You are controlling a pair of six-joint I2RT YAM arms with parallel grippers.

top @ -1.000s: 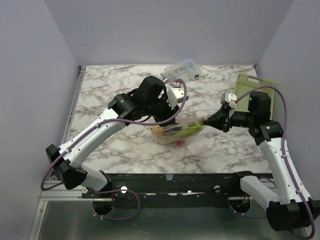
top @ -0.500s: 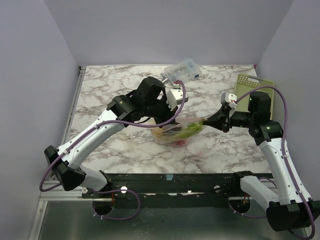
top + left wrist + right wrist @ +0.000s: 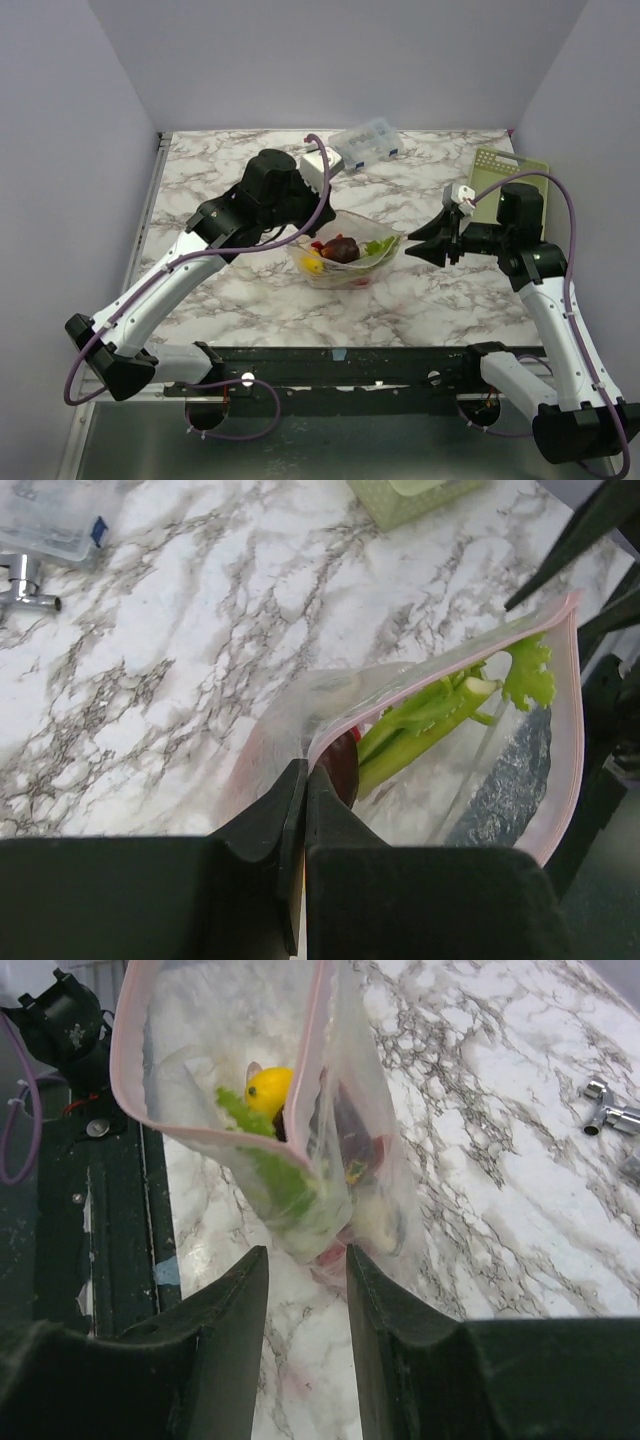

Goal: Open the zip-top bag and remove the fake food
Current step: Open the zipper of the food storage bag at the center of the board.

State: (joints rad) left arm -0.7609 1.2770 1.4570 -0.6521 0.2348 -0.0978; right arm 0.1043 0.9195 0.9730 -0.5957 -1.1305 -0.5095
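I saw the zip-top bag (image 3: 383, 262) hanging above the marble counter (image 3: 220, 190) near its front middle, between the two arms, with its mouth gaping wide. The left claw (image 3: 303, 775) was pressed together on the bag's rim, pinching the clear plastic just at the pink zipper strip (image 3: 575, 720) and holding that side up. The right claw (image 3: 307, 1260) was spread, its two fingers (image 3: 225, 1310) standing apart just beside the bag's far edge, with nothing between them. From its wrist view the bag's bottom hung just ahead of the gap, and I could not tell whether it brushed the fingertips.

The fake food (image 3: 340, 255) lay inside the bag. I picked out a yellow lemon (image 3: 270, 1090), a green celery stalk (image 3: 430, 715) reaching toward the mouth, and a dark purple piece (image 3: 342, 248) in the middle.

Toward the back of the counter sat a clear plastic box (image 3: 365, 140), with a small metal fitting (image 3: 25, 580) near it. A pale green perforated basket (image 3: 500, 175) lay at the right side, behind the right arm.
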